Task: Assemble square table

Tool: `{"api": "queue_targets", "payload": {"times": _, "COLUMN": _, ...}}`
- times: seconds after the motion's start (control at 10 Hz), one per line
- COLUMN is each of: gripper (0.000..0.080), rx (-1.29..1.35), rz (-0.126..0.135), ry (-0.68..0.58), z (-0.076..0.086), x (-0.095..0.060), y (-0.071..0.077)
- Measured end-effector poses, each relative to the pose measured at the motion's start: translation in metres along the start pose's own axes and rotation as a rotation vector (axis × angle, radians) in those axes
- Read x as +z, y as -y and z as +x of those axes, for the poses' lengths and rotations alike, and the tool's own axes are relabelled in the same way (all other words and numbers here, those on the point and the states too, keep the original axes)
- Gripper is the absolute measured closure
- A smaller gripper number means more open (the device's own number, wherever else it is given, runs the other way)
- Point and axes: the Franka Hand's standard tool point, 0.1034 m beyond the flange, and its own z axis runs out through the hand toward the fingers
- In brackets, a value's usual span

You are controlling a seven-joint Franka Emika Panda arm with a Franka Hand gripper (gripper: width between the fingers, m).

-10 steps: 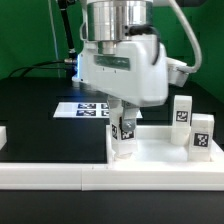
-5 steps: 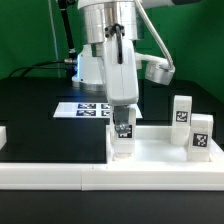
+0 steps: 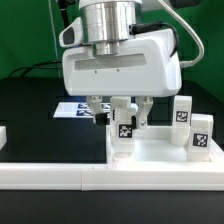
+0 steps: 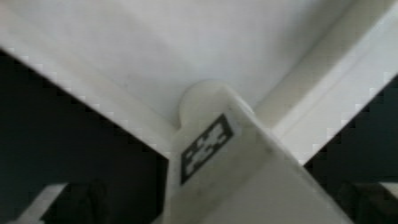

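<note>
- Three stubby white legs show in the exterior view, each upright on the square slab (image 3: pixel 160 150) and each bearing a black-and-white tag.
- One leg (image 3: pixel 123 137) stands at the slab's corner toward 9 o'clock, directly under the gripper (image 3: pixel 122 108).
- The claw's two fingers (image 3: pixel 142 108) are spread apart, one on each side of that leg's top, with a visible gap on both sides; nothing is clamped.
- The other two legs stand close together at about 3 o'clock from the gripper: one (image 3: pixel 182 112) farther back, one (image 3: pixel 203 136) nearer the camera.
- The slab lies in the lower half of the exterior view, its raised rim along the near edge.
- A long white rail (image 3: pixel 40 175) runs along the front of the black table, at about 7 o'clock from the gripper.
- The marker board (image 3: pixel 78 108) lies flat on the table behind the slab, at 9 o'clock from the gripper and partly hidden by the arm.
- In the wrist view the tagged leg (image 4: pixel 214 150) fills the centre, seen from above against the white slab (image 4: pixel 125 50); the fingers are too blurred there to make out.
</note>
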Motion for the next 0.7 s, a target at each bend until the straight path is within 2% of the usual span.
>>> {"api": "queue_targets", "payload": {"times": 0.2, "gripper": 0.0151, "rx": -0.145, "rz": -0.009, "ry": -0.005, "z": 0.001, "x": 0.0, "y": 0.0}}
{"api": "queue_targets", "payload": {"times": 0.4, "gripper": 0.0151, "rx": -0.588, "rz": -0.022, "ry": -0.025, "z": -0.005, "x": -0.002, "y": 0.013}}
{"api": "queue_targets", "payload": {"times": 0.5, "gripper": 0.0151, "rx": -0.745, "rz": -0.026, "ry": -0.023, "z": -0.005, "x": -0.003, "y": 0.016}}
{"api": "queue_targets", "payload": {"times": 0.7, "gripper": 0.0151, "rx": -0.7, "rz": -0.027, "ry": -0.024, "z": -0.004, "x": -0.002, "y": 0.014}}
